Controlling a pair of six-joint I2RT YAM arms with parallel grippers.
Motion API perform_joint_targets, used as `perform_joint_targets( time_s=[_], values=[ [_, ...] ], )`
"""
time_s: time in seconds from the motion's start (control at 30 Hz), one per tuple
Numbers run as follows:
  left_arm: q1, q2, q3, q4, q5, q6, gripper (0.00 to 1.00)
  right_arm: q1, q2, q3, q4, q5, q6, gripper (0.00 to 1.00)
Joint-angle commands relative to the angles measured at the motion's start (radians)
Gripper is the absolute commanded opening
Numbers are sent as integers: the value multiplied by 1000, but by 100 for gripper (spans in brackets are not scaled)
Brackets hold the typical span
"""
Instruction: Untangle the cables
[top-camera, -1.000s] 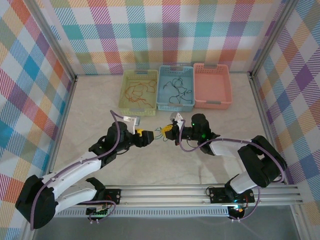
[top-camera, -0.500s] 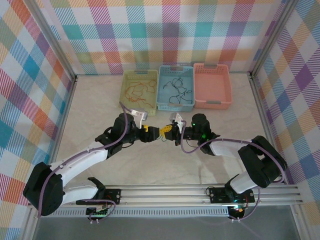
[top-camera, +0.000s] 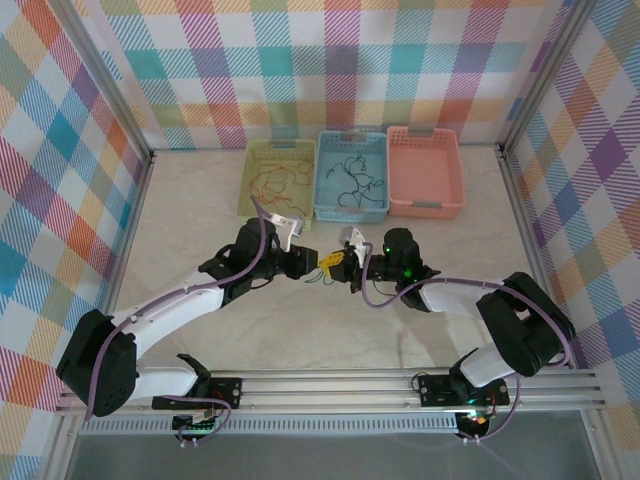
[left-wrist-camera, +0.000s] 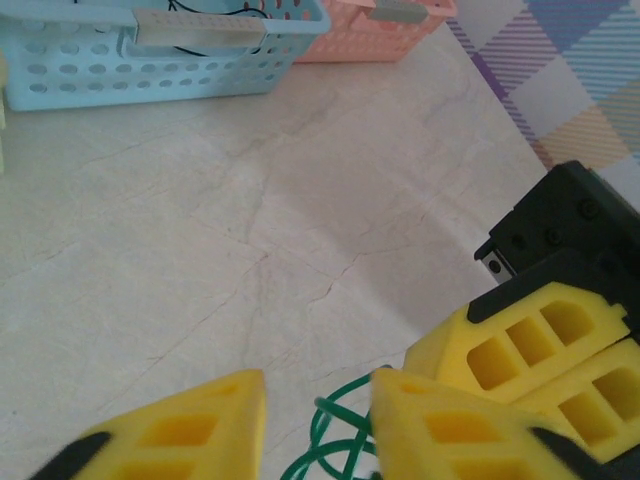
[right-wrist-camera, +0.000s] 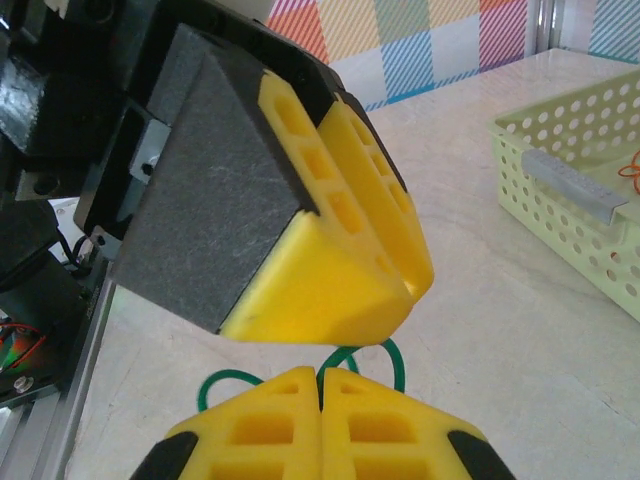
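The right gripper (right-wrist-camera: 320, 376) is pressed shut, seemingly pinching the green cable (left-wrist-camera: 314, 435) to anchor it well above the counter (left-wrist-camera: 250, 230). Tip to tip with it, the left gripper (left-wrist-camera: 318, 385) stands open astride a loop, probably to pull it free. Beyond both, baskets (top-camera: 350, 217) hold strands apparently sorted already.

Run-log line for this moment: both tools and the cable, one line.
left tool: open, fingers either side of green cable | right tool: shut on green cable | tools: nearly tip to tip
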Motion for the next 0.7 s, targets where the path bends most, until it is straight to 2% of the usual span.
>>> perform_joint_targets(
  time_s=[0.0,0.2,0.3,0.4,0.5,0.6,0.67],
  values=[
    [6,6,25,-47,-11,15,22,7,-32,-4,31,-16,-14,0],
    [5,-21,11,-67,-44,7,0,6,-31,-5,21,15,-14,0],
    [5,-50,-4,-72,-105,-8,0,7,-29,-4,16,58,-5,0],
    [6,-111,-33,-81,-220,-40,0,7,-36,-12,19,126,6,0],
    [22,-220,-81,-86,-331,-100,0,7,-54,-25,-1,262,8,0],
    [48,-343,-136,-77,-375,-155,0,4,-71,-34,-31,408,7,0],
    [57,-421,-164,-75,-400,-177,0,4,-74,-39,-38,462,10,0]
  ],
)
